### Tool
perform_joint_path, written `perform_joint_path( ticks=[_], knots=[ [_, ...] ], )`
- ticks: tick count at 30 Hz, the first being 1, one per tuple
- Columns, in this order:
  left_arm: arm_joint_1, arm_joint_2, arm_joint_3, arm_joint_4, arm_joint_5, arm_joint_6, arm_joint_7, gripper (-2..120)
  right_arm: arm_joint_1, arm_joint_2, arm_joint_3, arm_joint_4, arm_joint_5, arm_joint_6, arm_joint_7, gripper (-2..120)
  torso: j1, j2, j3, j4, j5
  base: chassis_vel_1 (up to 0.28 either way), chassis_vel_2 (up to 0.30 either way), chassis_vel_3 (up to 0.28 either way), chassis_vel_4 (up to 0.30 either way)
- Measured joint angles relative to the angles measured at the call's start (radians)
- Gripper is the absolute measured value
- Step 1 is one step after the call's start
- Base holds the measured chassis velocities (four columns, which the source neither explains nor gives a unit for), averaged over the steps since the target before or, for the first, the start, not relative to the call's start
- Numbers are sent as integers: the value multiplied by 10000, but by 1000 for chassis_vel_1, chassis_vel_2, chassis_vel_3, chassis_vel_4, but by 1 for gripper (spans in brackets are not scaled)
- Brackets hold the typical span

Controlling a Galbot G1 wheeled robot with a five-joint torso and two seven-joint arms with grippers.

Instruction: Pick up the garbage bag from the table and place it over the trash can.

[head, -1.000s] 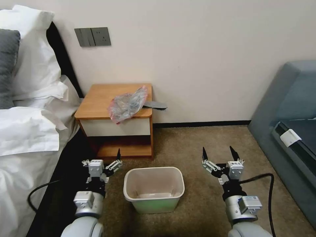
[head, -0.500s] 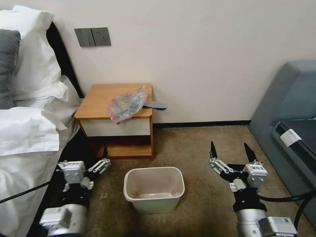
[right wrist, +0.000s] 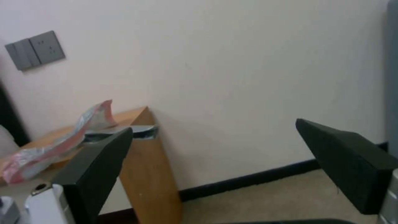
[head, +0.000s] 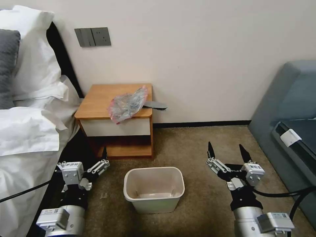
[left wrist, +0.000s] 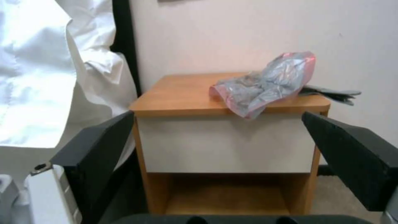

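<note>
Ahead of the left gripper (head: 95, 157), crinkled translucent plastic of the garbage bag (head: 126, 104) is glinting on the table (head: 98, 98)'s smooth matt wood; beside it the trash can (head: 153, 189) is showing smooth plastic; rough carpet (head: 191, 144) is lying under the right gripper (head: 227, 152).

No readable text anywhere here. Small white stickers sit on the left gripper (head: 93, 164) body and the right gripper (head: 227, 152) body (dark marks on them, far too small to make out), and a white tag (head: 290, 137) on the grey sofa (head: 289, 98) beside the right gripper is blank.
</note>
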Motion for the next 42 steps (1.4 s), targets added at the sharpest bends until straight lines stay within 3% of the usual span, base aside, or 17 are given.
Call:
perform_joint_path(
  ticks=[7, 16, 18, 19, 22, 23, 24, 27, 28, 29, 38, 42],
  knots=[
    [10, -29, -32, 21, 23, 77, -22, 100, 1095, -480, 94, -442, 1843, -554, 167, 100, -1, 0, 0, 0, 1, 0, 0, 0, 0],
    [56, 1, -167, 35, -71, 80, -38, 100, 3130, -969, -313, -1322, 5661, -982, 625, 100, 0, 0, 1, 0, 0, 0, 0, 0, 0],
    [-5, 45, -239, 39, -182, 104, -41, 100, 3730, -1112, -509, -1665, 7388, -1185, 807, 100, 0, 0, 1, 0, 2, 0, 0, 0, 0],
    [-5, 45, -239, 39, -182, 104, -41, 100, 3730, -1112, -509, -1665, 7388, -1185, 807, 100, 0, 0, 1, 0, 2, 0, 0, 0, 0],
    [-42, 79, -256, 42, -277, 133, -70, 100, 4835, -1095, -604, -2296, 10112, -1618, 1224, 100, 0, 0, 2, 0, 0, 0, 0, 0, 0],
    [-42, 79, -256, 42, -277, 133, -70, 100, 4835, -1095, -604, -2296, 10112, -1618, 1224, 100, 0, 0, 2, 0, 0, 0, 0, 0, 0],
    [-60, 102, -245, 44, -295, 135, -73, 100, 5302, -1024, -622, -2620, 11057, -1745, 1443, 100, 0, 0, 2, 1, 1, 0, 0, 0, 0],
    [-60, 102, -245, 44, -295, 135, -73, 100, 5302, -1024, -622, -2620, 11057, -1745, 1443, 100, 0, 0, 2, 1, 1, 0, 0, 0, 0],
    [-84, 134, -252, 45, -318, 136, -85, 100, 6500, -878, -676, -3607, 12709, -1920, 1813, 100, 0, -1, 2, 1, 1, 0, 0, 0, 0],
    [-83, 129, -259, 46, -320, 136, -88, 100, 6875, -821, -691, -3996, 13081, -1946, 1862, 100, 0, -1, 2, 2, 1, 0, 0, 0, 0],
    [2, 32, -275, 50, -296, 134, -103, 100, 8214, -445, -729, -5761, 14325, -2028, 1927, 100, 0, -1, 1, 0, 0, 0, 0, 0, 0],
    [36, 75, -321, 51, -378, 117, -130, 100, 8926, -180, -987, -7250, 14407, -2045, 1908, 100, 0, -1, 2, 1, 0, 0, 0, 0, 0]
  ],
)
